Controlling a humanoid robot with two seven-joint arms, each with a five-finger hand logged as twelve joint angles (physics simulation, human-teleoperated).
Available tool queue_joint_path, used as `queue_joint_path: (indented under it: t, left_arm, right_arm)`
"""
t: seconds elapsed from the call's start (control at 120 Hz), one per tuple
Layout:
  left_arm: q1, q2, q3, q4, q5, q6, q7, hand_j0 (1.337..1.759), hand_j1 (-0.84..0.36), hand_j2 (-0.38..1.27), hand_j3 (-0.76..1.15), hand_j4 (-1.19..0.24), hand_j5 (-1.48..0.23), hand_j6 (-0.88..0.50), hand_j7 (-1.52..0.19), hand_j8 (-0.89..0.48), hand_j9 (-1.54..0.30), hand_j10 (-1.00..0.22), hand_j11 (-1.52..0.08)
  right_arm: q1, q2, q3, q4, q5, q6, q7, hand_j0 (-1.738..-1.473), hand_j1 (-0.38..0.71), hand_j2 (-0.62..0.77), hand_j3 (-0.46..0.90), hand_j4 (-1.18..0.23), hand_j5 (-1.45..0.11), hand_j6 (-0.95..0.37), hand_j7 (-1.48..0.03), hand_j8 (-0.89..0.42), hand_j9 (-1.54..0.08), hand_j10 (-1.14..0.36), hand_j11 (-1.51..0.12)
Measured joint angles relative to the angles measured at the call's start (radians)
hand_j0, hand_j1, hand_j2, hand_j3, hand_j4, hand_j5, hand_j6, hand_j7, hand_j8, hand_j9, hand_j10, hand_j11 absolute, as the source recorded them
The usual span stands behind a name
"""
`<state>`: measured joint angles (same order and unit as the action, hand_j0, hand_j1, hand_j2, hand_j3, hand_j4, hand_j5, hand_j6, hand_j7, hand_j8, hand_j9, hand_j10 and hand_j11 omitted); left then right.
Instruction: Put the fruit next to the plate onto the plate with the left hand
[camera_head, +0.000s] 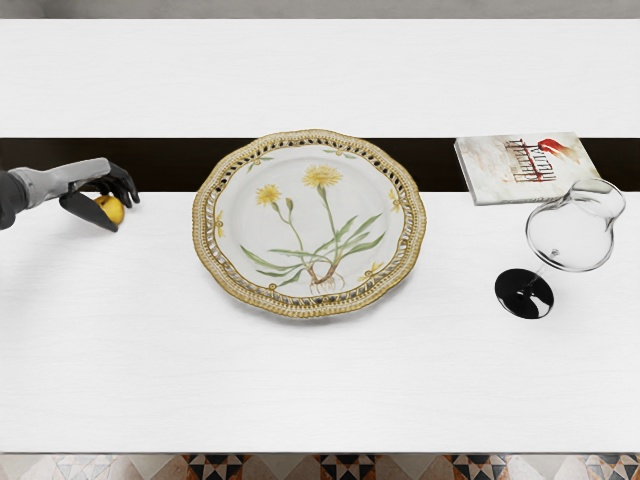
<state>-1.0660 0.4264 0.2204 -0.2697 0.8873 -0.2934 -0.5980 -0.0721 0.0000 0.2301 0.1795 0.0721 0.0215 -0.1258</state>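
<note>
A: What colours on the plate (309, 137)?
B: White, yellow flowers, green stems, a gold lattice rim.
A: And the fruit (110, 209)?
B: Yellow, against the black left hand (104, 192). The bench (300, 380) is white; the book (500, 170) white with red marks.

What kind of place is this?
Probably a dining room, simulated: a white table bears a flowered plate, a wine glass and a book, with patterned floor tiles below. The left hand holds a fruit.

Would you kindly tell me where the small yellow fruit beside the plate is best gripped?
Across the middle of the small round yellow fruit, thumb opposite fingers, coming from the left: it is round, and the left hand cups it.
</note>
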Motion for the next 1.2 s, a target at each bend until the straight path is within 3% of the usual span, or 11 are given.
queue_joint_path:
  t: [0.833,1.2]
  left_arm:
    - [-0.035,0.003,0.015,-0.009,0.003,-0.034,0.0,1.656,-0.31,0.38,0.0,-0.67,-0.86,-0.67,-0.86,-0.54,-0.87,-0.56,-0.87]
    - [-0.072,0.026,0.015,-0.015,0.003,-0.094,0.0,1.656,-0.3,0.36,0.0,-0.68,-0.88,-0.68,-0.88,-0.54,-0.89,-0.55,-0.89]
  right_arm:
    - [0.0,0.0,0.0,0.0,0.0,0.0,0.0,-1.658,-0.32,-0.01,0.0,-0.03,-0.03,-0.03,-0.03,-0.03,-0.03,-0.03,-0.03]
    - [0.006,0.0,0.0,0.001,0.0,0.0,-0.001,-1.658,-0.32,-0.01,0.0,-0.03,-0.03,-0.03,-0.03,-0.03,-0.03,-0.03,-0.03]
